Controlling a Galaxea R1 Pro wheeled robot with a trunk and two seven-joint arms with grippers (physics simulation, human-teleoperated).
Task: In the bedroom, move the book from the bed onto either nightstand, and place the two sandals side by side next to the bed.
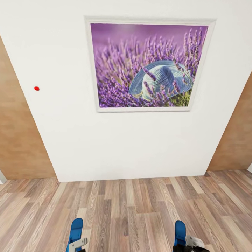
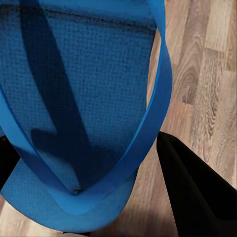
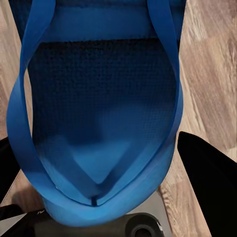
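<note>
Left gripper (image 1: 77, 244) at lower edge of head view, closed on a blue sandal (image 1: 75, 229) held above wood-plank floor (image 1: 133, 203). Right gripper (image 1: 189, 245) likewise clamped on second sandal (image 1: 180, 231). In left wrist view, sole and strap (image 2: 148, 133) close to lens, one black finger (image 2: 192, 192) beside it. Same in right wrist view: sandal (image 3: 98, 123) between dark fingers (image 3: 212, 177). Ahead: white wall (image 1: 70, 133) with framed lavender picture (image 1: 148, 64), small red dot (image 1: 36, 88).
</note>
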